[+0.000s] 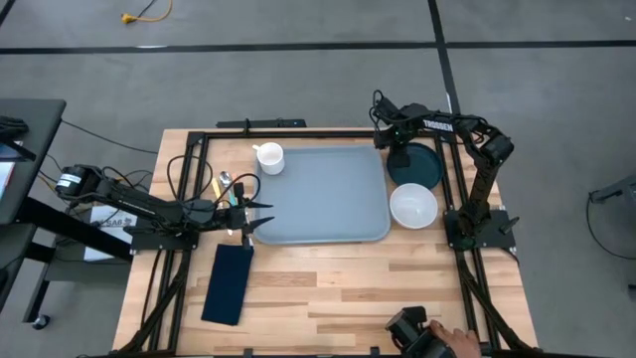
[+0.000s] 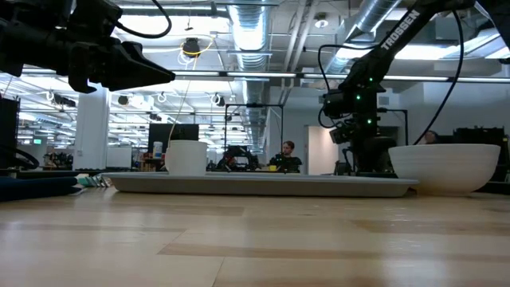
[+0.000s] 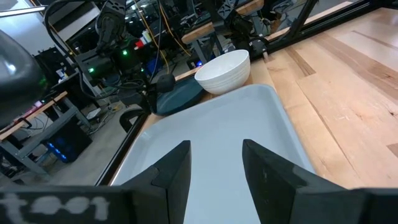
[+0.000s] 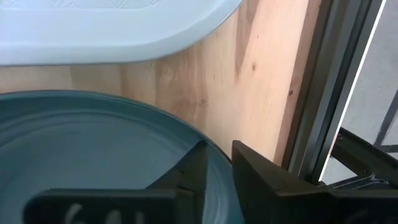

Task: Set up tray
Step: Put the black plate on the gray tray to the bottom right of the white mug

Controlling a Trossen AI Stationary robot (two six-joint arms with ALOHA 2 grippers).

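Both claws at the tray's ends, one pinching the plate.

High view: the tray [image 1: 323, 196] lies at the table's [image 1: 328, 288] centre, a mug [image 1: 269, 157] at its 11 o'clock corner, a plate [image 1: 417, 167] at 2 o'clock, a bowl [image 1: 413, 206] at 3 o'clock and a napkin [image 1: 228, 283] at 8 o'clock. The left gripper [image 1: 250, 217] sits at 9 o'clock of the tray, fingers apart and holding nothing; the right gripper [image 1: 399, 159] is down on the plate. Low view: the tray [image 2: 263, 184] is flat, mug [image 2: 186, 157] on it, bowl [image 2: 444, 167] at 3 o'clock. Left wrist view: spread fingers [image 3: 177, 168] over the tray [image 3: 211, 137], bowl [image 3: 224, 71] and plate [image 3: 180, 98] beyond. Right wrist view: fingers [image 4: 258, 174] clamped on the plate's [image 4: 87, 143] rim, tray [image 4: 112, 28] near.
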